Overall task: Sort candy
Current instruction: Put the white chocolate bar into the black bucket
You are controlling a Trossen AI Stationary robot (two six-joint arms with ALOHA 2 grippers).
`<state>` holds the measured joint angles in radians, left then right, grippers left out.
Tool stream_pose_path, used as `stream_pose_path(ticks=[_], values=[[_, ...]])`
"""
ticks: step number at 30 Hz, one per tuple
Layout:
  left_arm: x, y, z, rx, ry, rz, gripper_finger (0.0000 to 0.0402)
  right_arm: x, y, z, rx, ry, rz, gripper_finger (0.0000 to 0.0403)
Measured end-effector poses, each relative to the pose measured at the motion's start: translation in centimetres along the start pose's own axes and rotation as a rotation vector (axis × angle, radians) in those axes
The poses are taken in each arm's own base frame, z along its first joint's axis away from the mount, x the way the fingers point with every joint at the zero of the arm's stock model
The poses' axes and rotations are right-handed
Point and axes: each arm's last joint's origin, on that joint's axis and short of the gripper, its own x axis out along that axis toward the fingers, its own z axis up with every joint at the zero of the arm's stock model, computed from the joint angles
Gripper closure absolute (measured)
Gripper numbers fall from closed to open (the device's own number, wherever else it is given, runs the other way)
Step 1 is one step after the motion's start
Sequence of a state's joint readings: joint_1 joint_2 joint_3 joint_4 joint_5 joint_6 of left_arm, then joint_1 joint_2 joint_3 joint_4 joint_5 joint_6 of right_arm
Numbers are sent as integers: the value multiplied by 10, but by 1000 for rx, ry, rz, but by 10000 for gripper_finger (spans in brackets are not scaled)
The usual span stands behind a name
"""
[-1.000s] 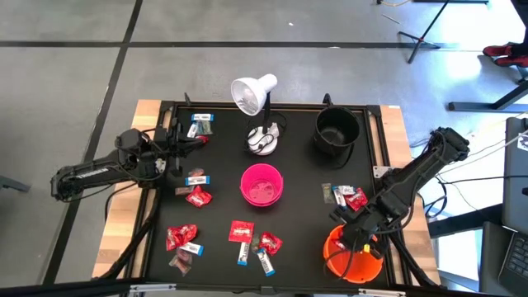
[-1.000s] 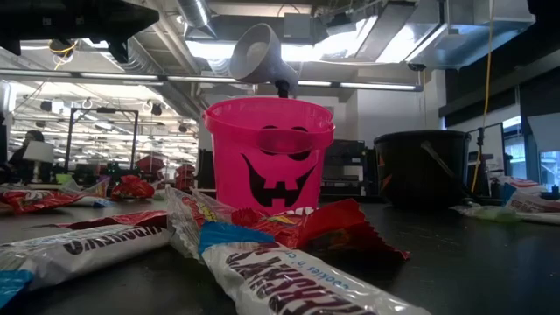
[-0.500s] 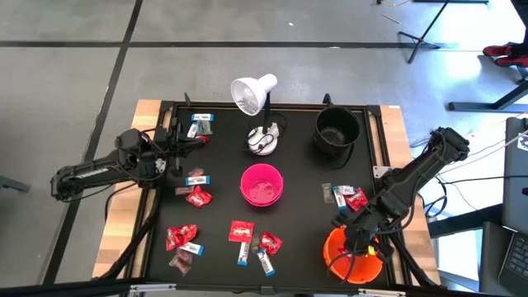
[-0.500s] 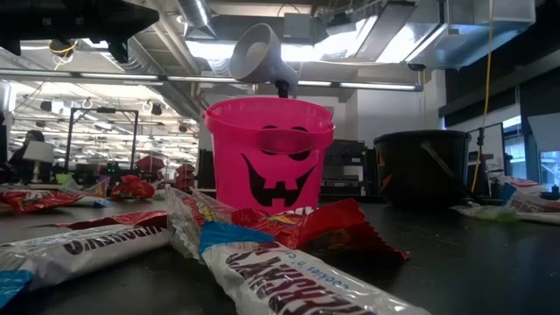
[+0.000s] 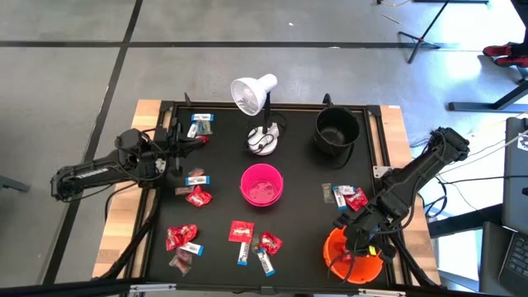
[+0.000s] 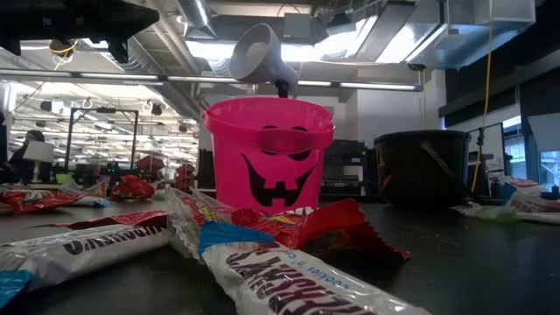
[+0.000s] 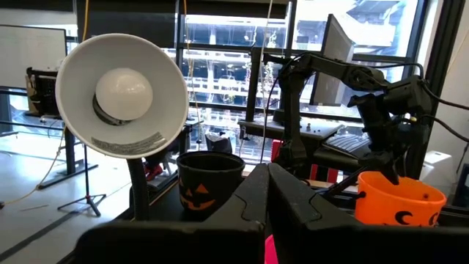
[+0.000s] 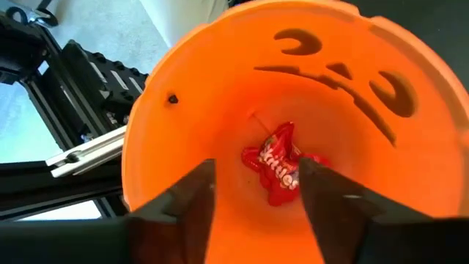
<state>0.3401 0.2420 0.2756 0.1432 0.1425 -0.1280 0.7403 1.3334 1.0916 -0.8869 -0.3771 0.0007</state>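
Observation:
My right gripper (image 5: 357, 244) hangs open over the orange bucket (image 5: 333, 262) at the near right, pointing steeply down into it. In the right wrist view its fingers (image 8: 192, 192) stand apart above a red candy packet (image 8: 283, 164) that lies on the floor of the bucket (image 8: 183, 110), untouched. Other candy lies loose on the black mat: red packets (image 5: 198, 196) (image 5: 240, 232), white-and-blue bars (image 5: 200, 119) (image 5: 266, 262), and a small cluster (image 5: 345, 196) beside the right arm. My left gripper (image 5: 196, 140) waits shut at the far left, held level above the mat.
A pink bucket (image 5: 261, 183) stands mid-table, a black bucket (image 5: 337, 130) at the far right, and a white desk lamp (image 5: 254, 95) at the far middle. In the low view candy bars (image 6: 289, 284) lie close in front of the pink bucket (image 6: 267, 157).
My right gripper has turned a little at the wrist while staying over the orange bucket. The candy on the mat and my left arm have kept still.

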Motion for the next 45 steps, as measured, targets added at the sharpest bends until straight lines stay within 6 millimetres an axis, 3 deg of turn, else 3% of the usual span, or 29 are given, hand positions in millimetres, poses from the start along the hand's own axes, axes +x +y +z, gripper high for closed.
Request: stream_pose_path(ticks=[5,10,16,28,40,45], values=[[0,0,0,0,0,0,400,0,0,-2,6,15,-5,142],[0,0,0,0,0,0,400,0,-1,-3,5,26,-29,135],[0,0,0,0,0,0,400,0,-1,-3,5,27,-29,193],[0,0,0,0,0,-1,400,-5,1,7,-27,-46,-28,391],[0,0,0,0,0,0,400,-38,12,28,2,-140,-94,397],[0,0,0,0,0,0,400,-41,10,27,13,-116,-191,399]])
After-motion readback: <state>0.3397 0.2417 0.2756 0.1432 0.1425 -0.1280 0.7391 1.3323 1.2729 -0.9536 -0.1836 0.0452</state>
